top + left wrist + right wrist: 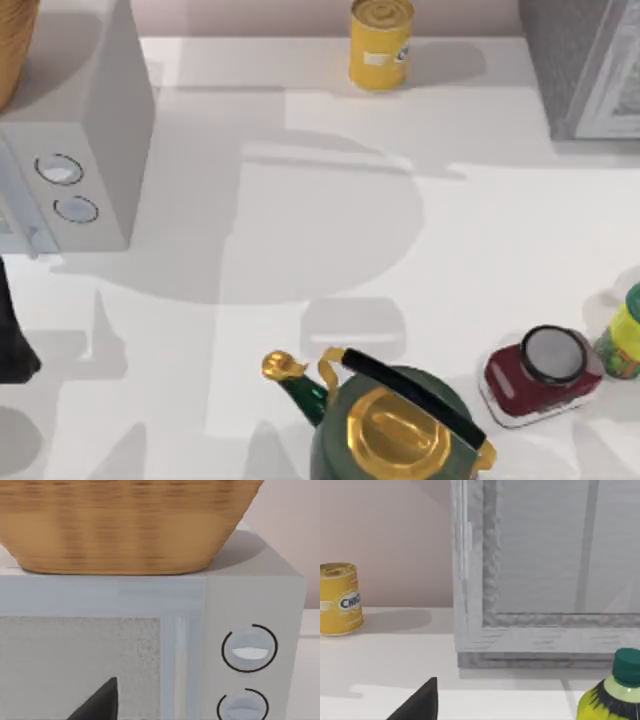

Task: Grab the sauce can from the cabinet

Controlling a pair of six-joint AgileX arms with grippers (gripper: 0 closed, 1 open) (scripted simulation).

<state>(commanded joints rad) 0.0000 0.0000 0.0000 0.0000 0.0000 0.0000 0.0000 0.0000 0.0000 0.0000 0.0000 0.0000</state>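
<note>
Left arm (pixel 15 340), perhaps parked, at table's left edge

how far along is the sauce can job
Nothing looks done. The cabinet at the table's far right has its door shut. Nothing is in hand: the left arm sits at the table's left edge near the white box. Left: open the door, find the can, grasp it.
</note>
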